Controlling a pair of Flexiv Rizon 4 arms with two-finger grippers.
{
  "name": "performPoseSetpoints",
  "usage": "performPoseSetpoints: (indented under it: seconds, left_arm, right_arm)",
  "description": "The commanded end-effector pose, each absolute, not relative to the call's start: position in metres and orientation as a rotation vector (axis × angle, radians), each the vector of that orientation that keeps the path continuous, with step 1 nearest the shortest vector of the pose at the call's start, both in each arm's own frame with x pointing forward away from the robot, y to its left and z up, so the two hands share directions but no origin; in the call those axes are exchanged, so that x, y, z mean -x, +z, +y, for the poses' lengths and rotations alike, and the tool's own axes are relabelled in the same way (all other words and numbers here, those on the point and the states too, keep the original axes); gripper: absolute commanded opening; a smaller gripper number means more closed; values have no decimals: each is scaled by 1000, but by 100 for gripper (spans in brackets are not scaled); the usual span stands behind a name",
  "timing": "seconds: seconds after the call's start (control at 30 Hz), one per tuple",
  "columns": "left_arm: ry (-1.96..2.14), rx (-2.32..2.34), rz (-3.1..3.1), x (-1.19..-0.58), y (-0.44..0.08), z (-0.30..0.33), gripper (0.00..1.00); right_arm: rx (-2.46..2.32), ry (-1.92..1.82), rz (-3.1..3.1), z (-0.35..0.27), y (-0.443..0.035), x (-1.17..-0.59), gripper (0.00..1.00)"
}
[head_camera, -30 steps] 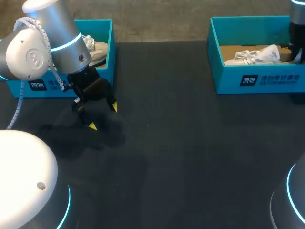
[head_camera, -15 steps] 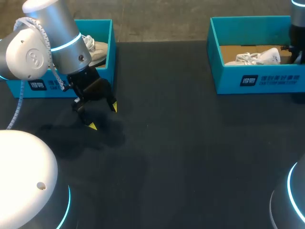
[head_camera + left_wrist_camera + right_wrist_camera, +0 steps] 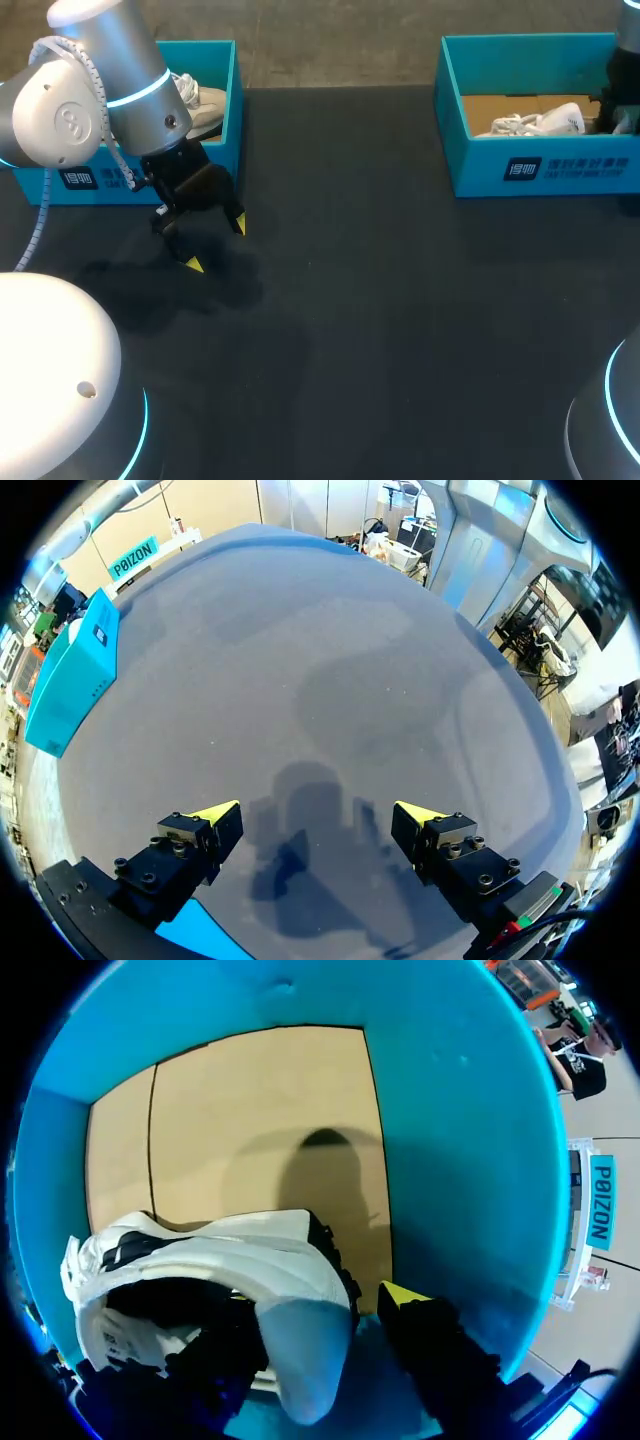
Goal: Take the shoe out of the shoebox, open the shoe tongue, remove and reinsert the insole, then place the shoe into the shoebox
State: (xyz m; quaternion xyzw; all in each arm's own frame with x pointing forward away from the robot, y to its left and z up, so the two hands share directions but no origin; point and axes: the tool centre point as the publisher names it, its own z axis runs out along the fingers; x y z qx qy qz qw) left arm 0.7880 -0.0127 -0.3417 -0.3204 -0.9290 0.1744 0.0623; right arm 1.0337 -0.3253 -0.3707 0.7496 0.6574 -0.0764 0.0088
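Observation:
A white shoe (image 3: pixel 540 122) lies in the teal shoebox (image 3: pixel 540 165) at the table's back right. My right arm (image 3: pixel 625 70) hangs over that box's right end. In the right wrist view the shoe (image 3: pixel 200 1260) rests on the box's cardboard floor (image 3: pixel 250 1110). My right gripper (image 3: pixel 320 1300) is open and straddles the shoe's heel: one finger is inside the shoe's opening, and the yellow-tipped finger (image 3: pixel 405 1295) stands just outside the heel with a small gap. My left gripper (image 3: pixel 216 245) (image 3: pixel 318 815) hangs open and empty over the bare table.
A second teal shoebox (image 3: pixel 215 150) with another light shoe (image 3: pixel 200 100) stands at the back left, right behind my left gripper. The dark tabletop (image 3: pixel 400 320) spreads between the two boxes. My arms' round bases fill both front corners.
The white shoe has sunk lower into the right box. My right gripper's fingers have spread off the heel. The left arm has not moved.

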Motion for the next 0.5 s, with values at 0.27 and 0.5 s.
performPoseSetpoints:
  seconds: [0.27,0.5]
  left_arm:
    - [522,969,-2809,-788,-342,-13,100]
    - [522,969,-2809,-788,-342,-13,100]
  right_arm:
    - [-2346,-192,2054,-314,-318,-1021,88]
    - [-2336,-121,2091,-300,-278,-1015,100]
